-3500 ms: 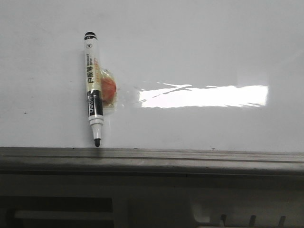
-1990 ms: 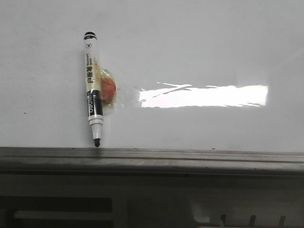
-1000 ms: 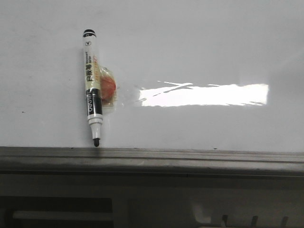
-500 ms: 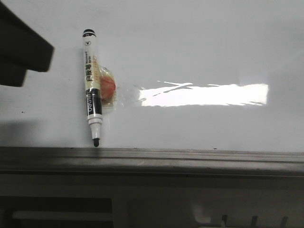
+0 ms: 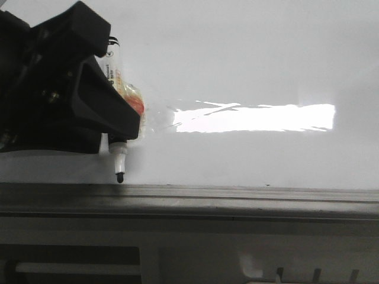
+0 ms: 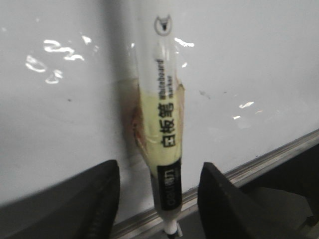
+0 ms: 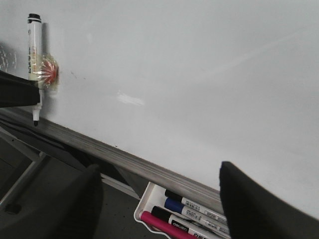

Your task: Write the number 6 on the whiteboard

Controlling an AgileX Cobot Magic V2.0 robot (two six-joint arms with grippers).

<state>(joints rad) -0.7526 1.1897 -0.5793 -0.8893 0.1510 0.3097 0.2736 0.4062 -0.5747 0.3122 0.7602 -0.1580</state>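
The whiteboard (image 5: 249,59) is glossy white, with a bright glare and a grey rail (image 5: 237,198) along its lower edge. No number 6 shows on it. A white-and-black marker pen (image 5: 121,160) is stuck upright on the board, tip down just above the rail. My left gripper (image 5: 112,127) covers the pen's middle and lower body in the front view. In the left wrist view my left gripper (image 6: 158,169) is open, with the pen (image 6: 162,139) between the two fingers and not touched. My right gripper (image 7: 159,172) is open and empty, away from the board.
An orange blob under clear tape (image 5: 135,103) sits beside the pen on the board. A white tray (image 7: 144,206) below the rail holds several markers (image 7: 194,209). The pen (image 7: 34,55) and the left gripper's finger (image 7: 15,94) show far off in the right wrist view.
My left gripper has come in from the left and now straddles the pen, hiding most of it in the front view. The pen has not moved.
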